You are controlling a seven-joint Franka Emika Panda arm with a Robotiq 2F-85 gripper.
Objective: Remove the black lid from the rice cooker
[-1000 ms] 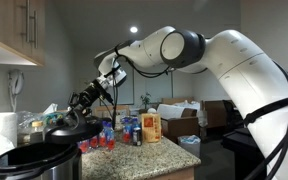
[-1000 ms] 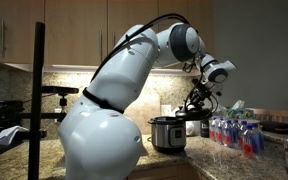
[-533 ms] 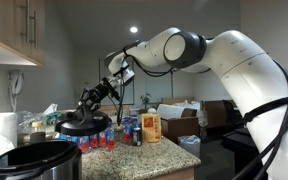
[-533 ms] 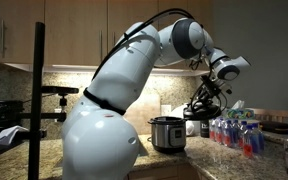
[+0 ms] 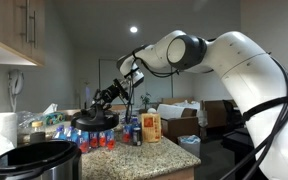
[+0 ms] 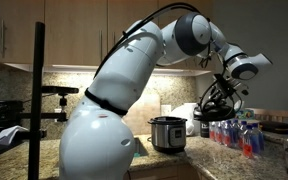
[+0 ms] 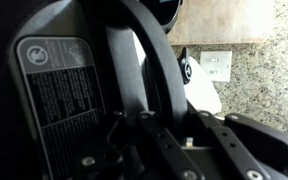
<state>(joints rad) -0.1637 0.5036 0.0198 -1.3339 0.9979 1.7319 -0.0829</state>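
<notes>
My gripper [image 5: 100, 103] is shut on the knob of the black lid [image 5: 94, 122] and holds it level in the air over the counter. The lid is well clear of the rice cooker [image 5: 39, 160], a silver pot with a black rim that stands open at the near counter corner. In an exterior view the gripper [image 6: 221, 102] holds the lid [image 6: 216, 117] off to the side of the cooker [image 6: 167, 133] and above it. The wrist view shows my dark fingers [image 7: 169, 135] close up, with a labelled black part beside them.
Several colourful bottles [image 5: 102, 140] and an orange box [image 5: 151, 127] stand on the granite counter [image 5: 159, 160] under and beyond the lid. The bottles [image 6: 234, 135] also show beside the cooker. Wall cabinets [image 5: 14, 30] hang above. A wall outlet [image 7: 219, 65] sits on the backsplash.
The arm has carried the lid sideways away from the rice cooker, out over the bottles. The cooker has stayed in place, open.
</notes>
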